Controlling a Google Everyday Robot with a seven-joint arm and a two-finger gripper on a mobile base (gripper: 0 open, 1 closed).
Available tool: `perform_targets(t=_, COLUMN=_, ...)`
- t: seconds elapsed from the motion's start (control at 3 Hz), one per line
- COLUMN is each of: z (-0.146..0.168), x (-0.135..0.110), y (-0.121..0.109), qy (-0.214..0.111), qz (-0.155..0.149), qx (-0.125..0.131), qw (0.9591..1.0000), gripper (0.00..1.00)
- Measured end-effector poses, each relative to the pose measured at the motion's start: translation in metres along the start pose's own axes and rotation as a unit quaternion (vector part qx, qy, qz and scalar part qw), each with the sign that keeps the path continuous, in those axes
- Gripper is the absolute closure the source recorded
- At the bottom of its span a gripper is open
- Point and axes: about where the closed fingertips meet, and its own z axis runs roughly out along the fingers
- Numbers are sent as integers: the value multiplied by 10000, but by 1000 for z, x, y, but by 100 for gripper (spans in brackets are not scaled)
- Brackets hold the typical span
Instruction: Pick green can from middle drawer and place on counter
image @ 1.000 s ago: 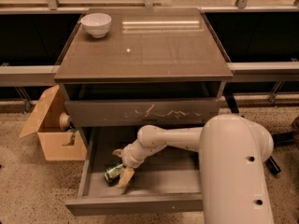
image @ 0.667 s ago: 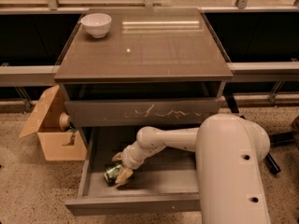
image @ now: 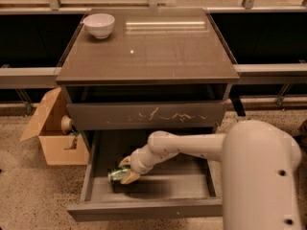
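Slippage is the main hazard here. The small green metallic drink can (image: pixel 116 175) lies on its side on the flat grey floor of the shallow dark grey-brown middle drawer (image: pixel 192 182), in the left half and nearer the front panel than the back. A round body resting like that can roll or squirt away if it is gripped off-centre.

The robot's pale tan gripper (image: pixel 126 170) is down in the drawer at the can's right end, touching or all but touching it. It is closing on the can.

The way out is less of a risk. The dark drawer front with white scratch marks (image: pixel 144 115) is behind the arm, and the thin edge of the glossy dark grey-brown counter slab (image: pixel 153 51) overhangs above that. A straight upward lift has open space above the can and wrist, so the can probably doesn't have to come forward first.

The can's long axis runs roughly left to right, near parallel to the drawer's front panel. One end points toward the left wall and the other into the gripper.

On the counter, a small white ceramic bowl (image: pixel 99 25) sits at the far left corner.
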Motion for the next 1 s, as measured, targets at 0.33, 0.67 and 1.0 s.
perform_targets(t=0.33, z=-59, x=-5, y=7, qy=-469, qz=-210, qx=339, qw=9981, gripper=100)
perform_targets(t=0.67, z=-120, x=9, y=11, qy=-939, qz=-336, qx=628, qw=9930, gripper=100)
perform_targets(t=1.0, z=-131, x=17, y=24, qy=-976, qz=-430, qx=490, qw=9931, gripper=100)
